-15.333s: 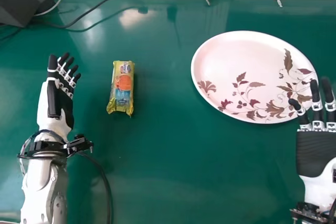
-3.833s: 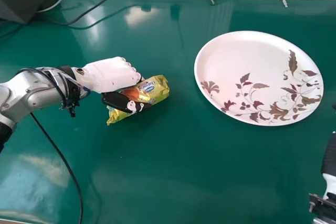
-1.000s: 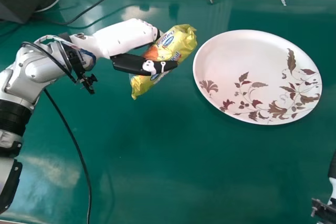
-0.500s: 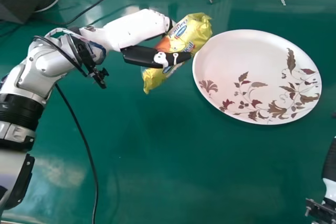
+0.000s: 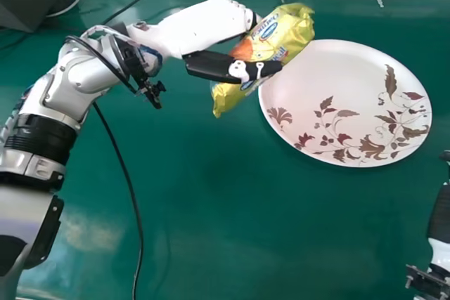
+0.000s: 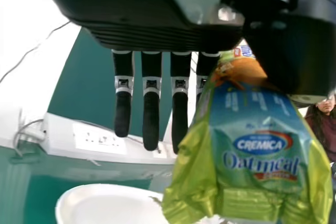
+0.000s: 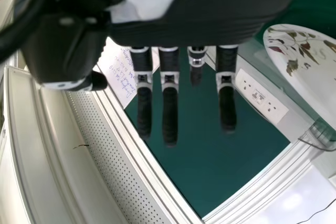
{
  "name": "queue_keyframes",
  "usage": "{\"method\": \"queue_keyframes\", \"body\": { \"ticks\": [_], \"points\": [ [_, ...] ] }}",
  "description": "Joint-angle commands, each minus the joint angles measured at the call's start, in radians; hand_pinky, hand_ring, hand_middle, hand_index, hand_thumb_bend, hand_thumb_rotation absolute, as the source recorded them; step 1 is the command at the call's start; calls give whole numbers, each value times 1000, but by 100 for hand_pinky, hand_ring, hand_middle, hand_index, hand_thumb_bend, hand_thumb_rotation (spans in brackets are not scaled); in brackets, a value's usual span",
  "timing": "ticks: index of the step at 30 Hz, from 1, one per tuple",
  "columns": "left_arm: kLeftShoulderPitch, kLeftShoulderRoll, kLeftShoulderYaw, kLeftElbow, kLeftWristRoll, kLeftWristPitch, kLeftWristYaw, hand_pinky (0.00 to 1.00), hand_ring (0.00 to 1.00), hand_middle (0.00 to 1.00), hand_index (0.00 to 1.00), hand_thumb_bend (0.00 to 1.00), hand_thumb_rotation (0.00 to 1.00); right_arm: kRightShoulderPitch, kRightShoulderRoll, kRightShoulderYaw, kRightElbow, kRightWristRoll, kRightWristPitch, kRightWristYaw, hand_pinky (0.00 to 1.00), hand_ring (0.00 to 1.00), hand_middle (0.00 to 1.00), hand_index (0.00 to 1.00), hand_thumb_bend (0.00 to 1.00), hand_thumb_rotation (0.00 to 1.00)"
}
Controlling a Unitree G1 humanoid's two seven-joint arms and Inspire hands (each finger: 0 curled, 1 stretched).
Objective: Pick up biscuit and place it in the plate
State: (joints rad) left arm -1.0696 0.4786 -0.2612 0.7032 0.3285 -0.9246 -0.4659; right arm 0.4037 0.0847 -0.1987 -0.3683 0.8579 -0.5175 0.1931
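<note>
Left hand (image 5: 200, 29) gripped the tilted biscuit packet (image 5: 290, 31) between thumb and fingers, near left side of plate (image 5: 337, 75); right hand (image 5: 441, 219), fingers straight, sat at head view's right edge.

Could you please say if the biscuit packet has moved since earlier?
Yes: in the head view the packet has moved right, up to the plate, overlapping its rim.

The light is bright, and in the head view the shiny green table (image 5: 211, 209) has a pale, cloudy patch of glare beside the left arm (image 5: 42, 138). The wall (image 6: 29, 19) looks very white in the left wrist view. In the right wrist view, the long pale panel (image 7: 29, 129) bends like a bow.
</note>
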Motion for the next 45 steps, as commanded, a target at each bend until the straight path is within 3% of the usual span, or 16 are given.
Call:
{"method": "queue_keyframes", "body": {
  "ticks": [1, 11, 20, 29, 35, 45],
  "points": [
    [-28, -12, 3, 15, -28, 1, -11, 43, 41, 46, 51, 49, 0, -26, 78, 4, 0, 1, -12, -3, 38, 43, 48, 51, 50, 0],
    [-56, -40, -8, 0, 38, 30, 7, 43, 41, 46, 51, 49, 0, -18, 77, 7, -7, -8, -23, -5, 43, 45, 49, 50, 50, 0],
    [-81, -63, -29, -31, 153, 60, 72, 43, 41, 46, 51, 49, 0, -31, 65, 4, -13, 8, -17, -9, 39, 44, 49, 51, 50, 0],
    [-167, -108, -100, 84, 298, 52, 216, 43, 41, 46, 51, 49, 0, -52, 50, -5, -10, 2, -10, -18, 38, 44, 49, 51, 50, 0],
    [-205, -147, -140, 149, 361, 56, 320, 43, 41, 46, 51, 49, 0, -48, 55, -4, -19, 2, -9, -26, 33, 42, 46, 53, 50, 0],
    [-274, -206, -194, 252, 410, 108, 372, 42, 40, 46, 52, 49, 0, -34, 63, 3, -27, -3, -23, -15, 36, 43, 48, 51, 50, 0]
  ]
}}
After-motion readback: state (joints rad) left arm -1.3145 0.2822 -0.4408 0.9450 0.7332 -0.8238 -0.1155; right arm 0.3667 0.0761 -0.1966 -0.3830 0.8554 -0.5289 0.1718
